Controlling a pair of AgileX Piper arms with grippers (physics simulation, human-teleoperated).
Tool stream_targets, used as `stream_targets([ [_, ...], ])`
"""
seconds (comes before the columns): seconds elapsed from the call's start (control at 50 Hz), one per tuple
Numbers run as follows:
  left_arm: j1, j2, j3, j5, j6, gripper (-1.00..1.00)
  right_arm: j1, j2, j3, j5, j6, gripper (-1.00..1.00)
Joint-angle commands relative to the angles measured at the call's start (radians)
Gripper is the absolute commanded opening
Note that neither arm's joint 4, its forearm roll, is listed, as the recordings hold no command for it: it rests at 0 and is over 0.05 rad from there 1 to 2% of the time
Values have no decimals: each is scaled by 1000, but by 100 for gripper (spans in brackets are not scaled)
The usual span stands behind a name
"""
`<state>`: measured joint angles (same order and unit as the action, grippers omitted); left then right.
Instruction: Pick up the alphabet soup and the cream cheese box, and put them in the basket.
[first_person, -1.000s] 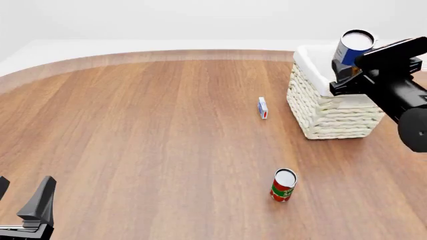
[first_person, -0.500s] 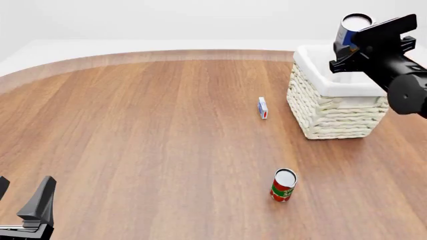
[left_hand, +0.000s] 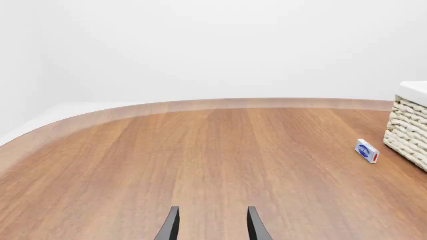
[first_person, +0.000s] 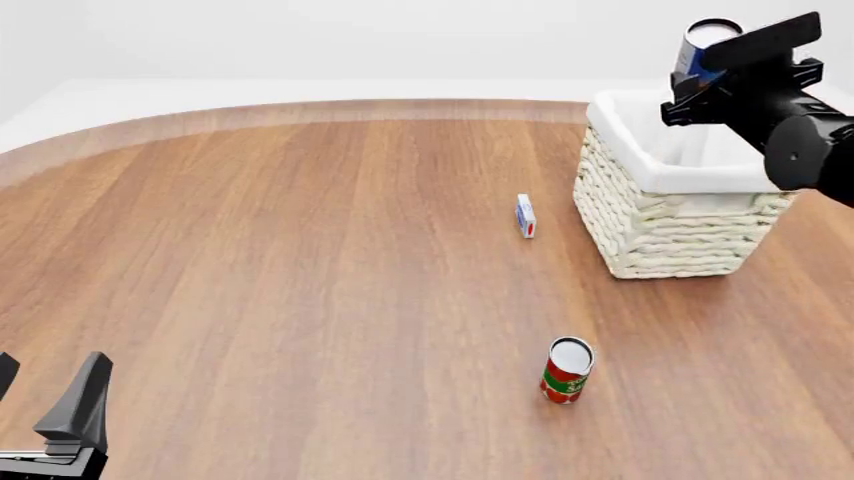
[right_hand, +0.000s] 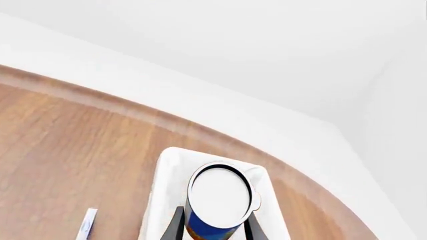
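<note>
While clamped: R end effector (first_person: 697, 62) w/ alphabet soup (first_person: 702, 45)

Soup can (first_person: 699, 45) above basket (first_person: 663, 230)

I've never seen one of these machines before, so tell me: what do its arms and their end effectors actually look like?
Both are matte black with no markings or cables showing. The right arm is chunky, with rounded joints and blocky, angular housings near its end effector. The left end effector ends in two slim, flat, blade-like fingers that taper toward their tips.
</note>
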<state>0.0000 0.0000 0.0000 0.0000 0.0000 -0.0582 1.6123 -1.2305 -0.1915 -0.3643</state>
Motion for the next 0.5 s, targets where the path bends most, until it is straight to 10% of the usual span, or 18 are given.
stream_targets([
  [0.02, 0, 0, 0, 0, 0, 100, -26, 35, -62, 24, 29, -100],
  [0.5, 0, 0, 0, 0, 0, 100, -51, 71, -91, 61, -22, -100],
])
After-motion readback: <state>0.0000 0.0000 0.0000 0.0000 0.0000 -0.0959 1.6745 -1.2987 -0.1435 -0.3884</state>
